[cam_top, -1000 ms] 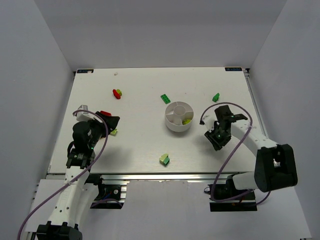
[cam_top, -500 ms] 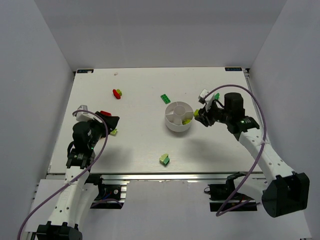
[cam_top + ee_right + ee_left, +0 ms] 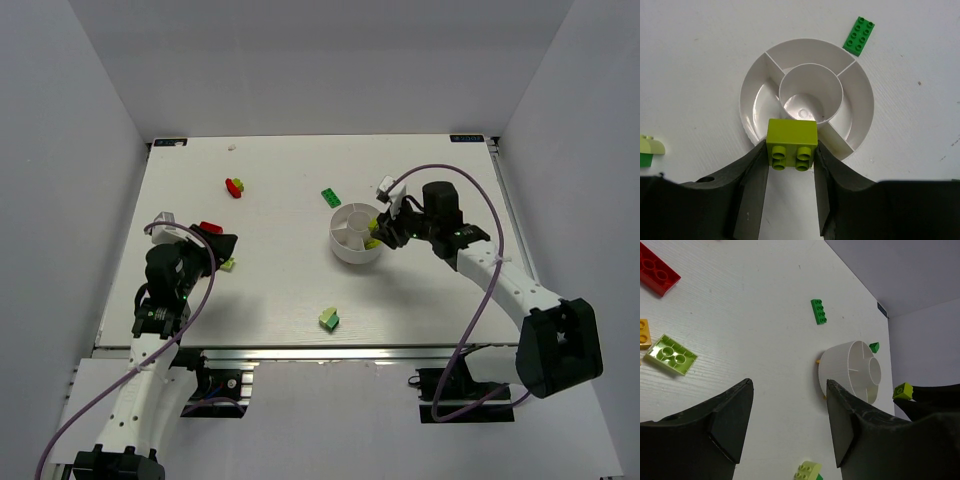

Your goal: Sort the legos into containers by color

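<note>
Pinching a lime brick (image 3: pixel 791 137) between its fingers, the right gripper (image 3: pixel 791 152) holds it above the right edge of the white divided dish (image 3: pixel 810 52). The left gripper (image 3: pixel 789 390) stands wide and empty near a flat lime brick (image 3: pixel 671 355). The table's corner sticker (image 3: pixel 467 138) is too small to read.

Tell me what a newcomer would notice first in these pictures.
The right gripper pinches a lime brick at the rim of the round white divided dish, mid-table. Around it lie scattered bricks: a red brick toward the back left, a dark green brick just behind the dish, and a pale green brick near the front edge.
</note>
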